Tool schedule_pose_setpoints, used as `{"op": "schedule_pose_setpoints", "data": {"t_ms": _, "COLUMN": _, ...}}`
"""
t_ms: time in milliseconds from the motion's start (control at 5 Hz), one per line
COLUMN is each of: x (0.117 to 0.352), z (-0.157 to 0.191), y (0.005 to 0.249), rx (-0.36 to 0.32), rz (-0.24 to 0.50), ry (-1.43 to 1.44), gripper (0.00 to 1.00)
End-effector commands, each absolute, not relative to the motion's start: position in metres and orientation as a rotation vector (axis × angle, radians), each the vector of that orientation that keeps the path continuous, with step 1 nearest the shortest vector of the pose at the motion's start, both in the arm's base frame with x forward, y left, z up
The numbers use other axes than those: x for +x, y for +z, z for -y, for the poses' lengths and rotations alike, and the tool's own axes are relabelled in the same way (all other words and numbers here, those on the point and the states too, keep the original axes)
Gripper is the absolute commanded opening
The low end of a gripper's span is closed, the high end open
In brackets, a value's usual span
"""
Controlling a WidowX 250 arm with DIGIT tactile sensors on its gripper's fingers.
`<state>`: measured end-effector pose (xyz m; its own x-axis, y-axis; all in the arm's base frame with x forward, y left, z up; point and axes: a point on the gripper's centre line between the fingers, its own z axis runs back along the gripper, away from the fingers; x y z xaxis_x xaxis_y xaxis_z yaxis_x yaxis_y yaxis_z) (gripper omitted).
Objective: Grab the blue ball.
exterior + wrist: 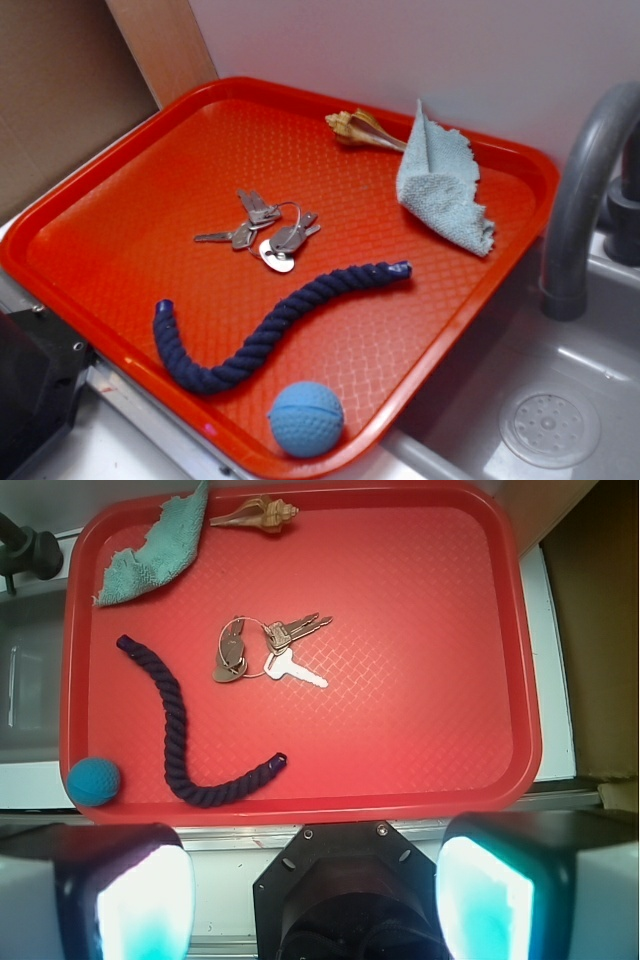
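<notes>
The blue ball (306,419) (94,780) is a small dimpled light-blue sphere lying in a near corner of the red tray (120,190) (440,600). In the wrist view it sits at the lower left, close to the tray's rim. My gripper (314,900) is open, its two pale glowing fingers (140,905) wide apart with nothing between them. It hovers high above the counter strip just outside the tray's near edge, well to the right of the ball. The gripper does not show in the exterior view.
On the tray lie a dark navy rope (270,325) (180,730) beside the ball, a bunch of keys (265,232) (265,648), a pale blue cloth (440,180) (150,550) and a seashell (360,128) (258,516). A grey faucet (585,190) and sink (550,400) adjoin the tray.
</notes>
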<state>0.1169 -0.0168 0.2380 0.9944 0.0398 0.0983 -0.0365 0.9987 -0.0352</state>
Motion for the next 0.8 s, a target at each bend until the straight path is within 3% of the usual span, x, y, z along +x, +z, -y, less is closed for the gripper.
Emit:
{"op": "schedule_pose_setpoints", "data": {"t_ms": 0, "x": 0.117, "z": 0.017, "y": 0.238, "rx": -0.033, "rz": 0.099, "ry": 0.038, "gripper": 1.00}}
{"op": "schedule_pose_setpoints", "data": {"t_ms": 200, "x": 0.130, "z": 0.067, "y": 0.218, "rx": -0.073, "rz": 0.126, "ry": -0.211, "gripper": 1.00}}
{"op": "schedule_pose_setpoints", "data": {"t_ms": 400, "x": 0.134, "z": 0.118, "y": 0.184, "rx": -0.050, "rz": 0.143, "ry": -0.464, "gripper": 1.00}}
{"op": "schedule_pose_setpoints", "data": {"t_ms": 600, "x": 0.119, "z": 0.140, "y": 0.146, "rx": -0.179, "rz": 0.170, "ry": -0.701, "gripper": 1.00}}
